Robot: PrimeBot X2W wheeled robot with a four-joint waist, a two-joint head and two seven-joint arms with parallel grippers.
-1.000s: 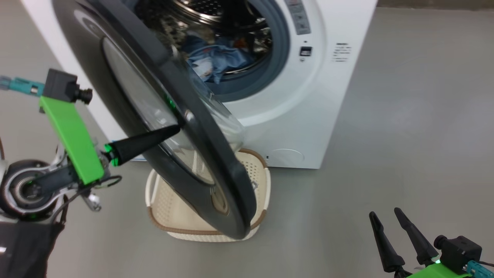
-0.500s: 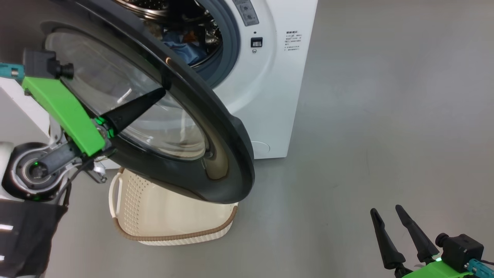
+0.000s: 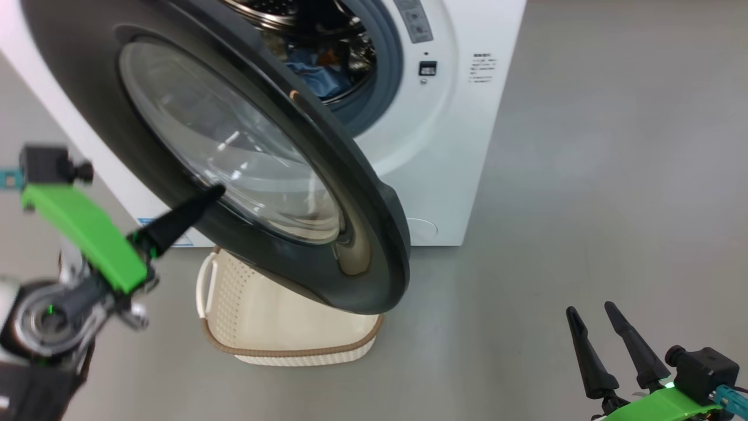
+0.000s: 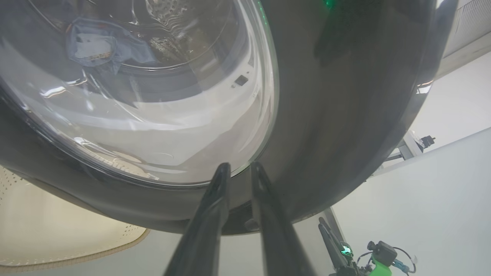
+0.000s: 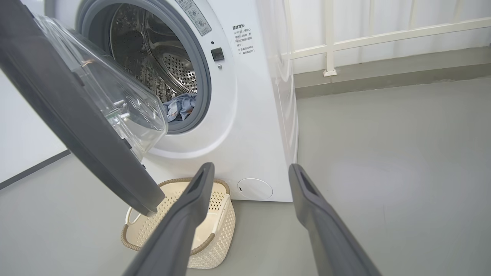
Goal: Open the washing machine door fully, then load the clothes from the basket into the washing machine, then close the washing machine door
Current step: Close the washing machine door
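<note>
door (image 3: 374, 234) nearer shut, clothes (image 5: 180, 107) inside

**Desk:** What does the machine look like on its left?

**Photographer:** The left gripper (image 3: 214, 193) has tapering matte-black fingers, blurred here. It is fixed to a bright green bracket (image 3: 82, 234) topped by a small black camera (image 3: 49, 166) with a teal connector (image 3: 8, 178). Behind it is a round silver-and-black joint (image 3: 49, 313).

**Desk:** And the other side?

**Photographer:** The right gripper (image 3: 590, 308) matches, with long, dark, pointed fingers. There is a green mount (image 3: 660, 407), a boxy lens unit (image 3: 701, 368), a teal plug (image 3: 733, 394) and a green light (image 3: 666, 385) glowing at the fingers' base.
</note>
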